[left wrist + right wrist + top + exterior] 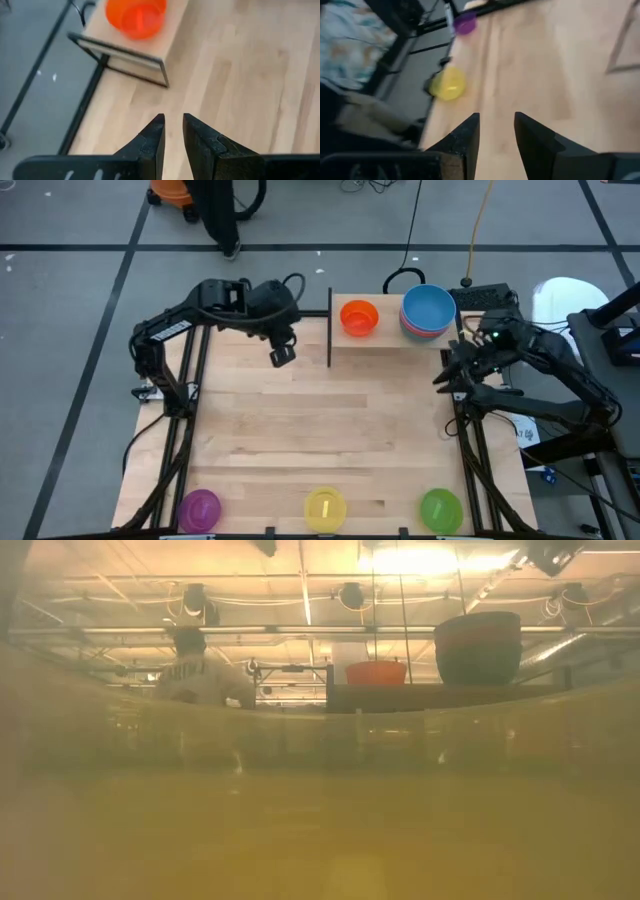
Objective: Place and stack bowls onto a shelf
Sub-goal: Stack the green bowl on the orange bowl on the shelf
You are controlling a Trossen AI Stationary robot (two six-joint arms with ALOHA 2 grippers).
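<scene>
On the shelf (395, 340) at the table's far edge sit an orange bowl (358, 317) and, to its right, a stack topped by a blue bowl (428, 308), with a pink rim showing beneath. At the near edge stand a purple bowl (200, 508), a yellow bowl (325, 508) and a green bowl (440, 508). My left gripper (283, 356) hangs open over the table just left of the shelf's black bar (330, 325), nothing between its fingers (173, 125). My right gripper (452, 372) stands open at the table's right edge, near the shelf's right end, holding nothing (496, 122).
Black arm frames run along the table's left and right edges. Cables and a dark box (485, 295) lie behind the shelf. A person's legs (220, 215) stand on the floor beyond the far edge. The middle of the tabletop (330, 430) is bare wood.
</scene>
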